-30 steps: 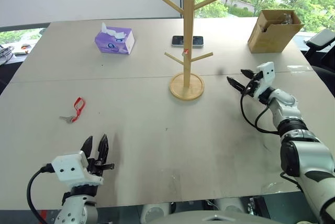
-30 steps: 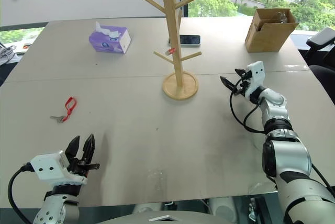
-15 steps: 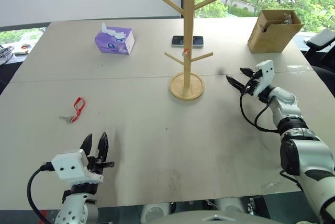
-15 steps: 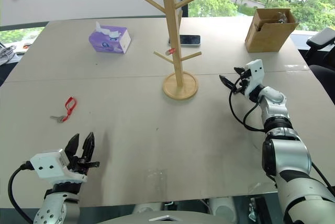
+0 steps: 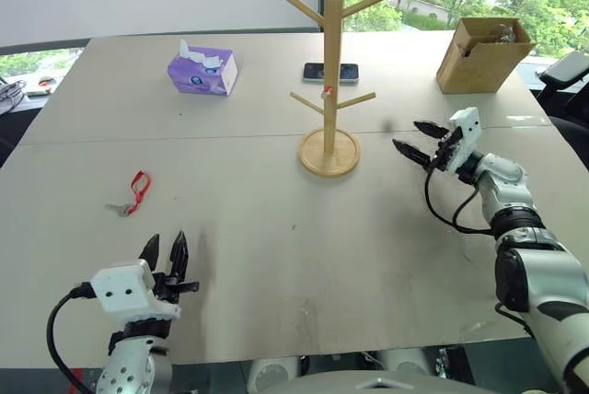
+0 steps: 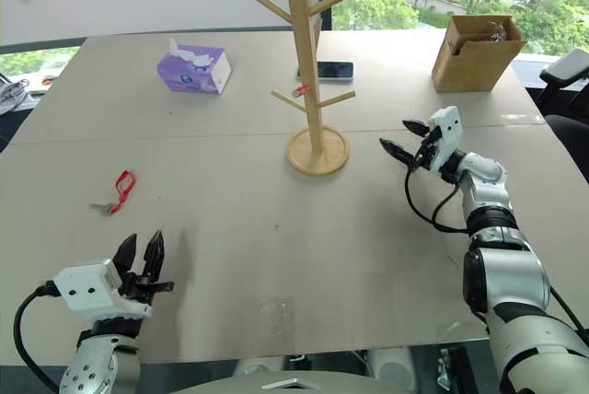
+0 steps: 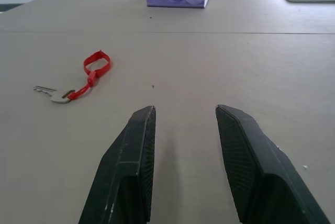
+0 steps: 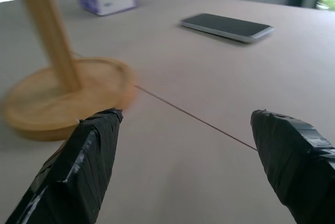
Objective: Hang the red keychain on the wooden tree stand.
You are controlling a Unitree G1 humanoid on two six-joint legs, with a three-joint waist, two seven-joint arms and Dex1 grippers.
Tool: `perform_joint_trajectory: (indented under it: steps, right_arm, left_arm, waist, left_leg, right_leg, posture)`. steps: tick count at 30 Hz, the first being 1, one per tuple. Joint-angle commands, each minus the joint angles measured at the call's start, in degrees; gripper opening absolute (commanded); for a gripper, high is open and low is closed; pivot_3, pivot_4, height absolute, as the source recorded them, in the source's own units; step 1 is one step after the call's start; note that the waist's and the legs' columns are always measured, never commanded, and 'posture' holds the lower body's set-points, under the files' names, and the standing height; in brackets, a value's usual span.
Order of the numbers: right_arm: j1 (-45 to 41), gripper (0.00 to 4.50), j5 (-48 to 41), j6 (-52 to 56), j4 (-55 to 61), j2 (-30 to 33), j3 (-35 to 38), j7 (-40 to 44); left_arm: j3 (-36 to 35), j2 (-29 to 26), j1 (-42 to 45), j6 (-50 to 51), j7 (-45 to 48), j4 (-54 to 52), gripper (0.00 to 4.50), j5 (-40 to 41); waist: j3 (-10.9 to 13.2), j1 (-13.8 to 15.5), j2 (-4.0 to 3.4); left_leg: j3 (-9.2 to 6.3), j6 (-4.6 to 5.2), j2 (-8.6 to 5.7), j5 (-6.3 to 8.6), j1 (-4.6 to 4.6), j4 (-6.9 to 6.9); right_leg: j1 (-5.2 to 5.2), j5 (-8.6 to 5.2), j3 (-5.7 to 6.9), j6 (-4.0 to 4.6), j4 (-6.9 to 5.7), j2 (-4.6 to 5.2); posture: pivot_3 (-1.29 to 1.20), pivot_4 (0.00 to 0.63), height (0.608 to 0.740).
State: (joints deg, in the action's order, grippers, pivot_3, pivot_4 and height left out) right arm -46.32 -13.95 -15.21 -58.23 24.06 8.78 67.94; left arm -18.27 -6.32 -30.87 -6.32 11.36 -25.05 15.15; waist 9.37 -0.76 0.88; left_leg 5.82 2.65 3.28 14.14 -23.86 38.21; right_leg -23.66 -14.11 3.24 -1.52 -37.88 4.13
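The red keychain (image 5: pixel 138 190) lies flat on the table at the left, its grey key pointing left; it also shows as the keychain (image 7: pixel 94 69) ahead and to the side of my left gripper's fingers. My left gripper (image 5: pixel 164 245) hovers near the table's front edge, open and empty, well short of the keychain. The wooden tree stand (image 5: pixel 331 72) stands upright mid-table on its round base (image 8: pixel 63 96), with bare pegs. To the right of the base, my right gripper (image 5: pixel 406 134) is open and empty, pointing at the stand.
A purple tissue box (image 5: pixel 202 72) sits at the back left. A black phone (image 5: pixel 329 71) lies behind the stand. A brown open box (image 5: pixel 481 52) stands at the back right. A seam crosses the table just behind the stand's base.
My right gripper has swung its fingers further left toward the stand and drawn back slightly. The left gripper and the keychain have stayed where they were.
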Motion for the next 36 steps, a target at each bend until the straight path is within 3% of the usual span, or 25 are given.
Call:
perform_joint_trajectory:
  steps: [1,4,10,17,25,36]
  right_arm:
    - [4.75,4.26,-2.74,0.45,10.80,2.85,-2.60,13.65]
    - [12.76,4.26,-5.13,-2.14,21.52,6.20,-7.39,23.66]
    - [19.30,4.26,-10.11,-4.09,30.78,11.40,-16.10,24.56]
    - [19.21,4.26,-9.14,-7.87,28.38,9.84,-15.49,23.40]
    - [19.77,4.26,-8.56,-9.89,28.20,8.50,-14.61,19.57]
    - [21.08,4.26,-8.28,-9.98,30.49,7.76,-13.10,17.08]
  left_arm:
    - [-1.77,-0.51,1.43,0.45,-1.55,0.35,1.85,-0.41]
    - [-2.04,0.48,4.47,2.74,-4.59,0.42,1.85,-0.50]
    - [-4.40,0.74,9.83,6.33,-10.23,1.33,1.85,-1.50]
    - [-9.14,-5.33,17.28,15.91,-12.52,0.85,1.85,0.32]
    - [-13.75,-17.86,29.70,30.72,-11.76,12.54,1.85,2.40]
    - [-10.82,-20.42,36.46,35.40,-10.27,19.77,1.85,0.87]
  waist:
    - [0.00,0.12,0.00]
    - [-0.01,0.41,0.01]
    - [0.00,-0.17,0.01]
    - [0.02,0.40,0.07]
    - [0.03,0.36,0.17]
    - [0.03,0.14,0.21]
  left_leg:
    - [-0.02,0.00,0.00,0.00,0.00,0.00]
    - [-0.11,0.01,0.00,0.00,-0.01,0.01]
    - [-0.09,0.00,0.01,0.00,0.07,0.05]
    - [-0.13,-0.01,0.00,0.00,0.02,0.07]
    - [-0.24,-0.14,0.02,-0.08,0.05,0.10]
    - [-0.17,-0.42,0.01,-0.24,0.08,0.09]
  right_leg:
    - [0.01,0.00,0.02,0.00,0.01,0.00]
    - [0.06,0.00,0.09,0.00,0.04,0.02]
    - [0.07,0.00,0.04,0.00,-0.01,-0.01]
    - [0.08,0.00,0.10,0.00,-0.01,-0.06]
    - [0.12,0.01,0.22,0.00,-0.07,-0.09]
    - [0.17,0.02,0.15,-0.01,-0.06,-0.01]
  posture:
    - [0.00,0.150,0.740]
    - [0.00,0.150,0.740]
    - [0.00,0.150,0.740]
    - [0.00,0.150,0.740]
    - [0.00,0.150,0.740]
    - [0.00,0.150,0.740]
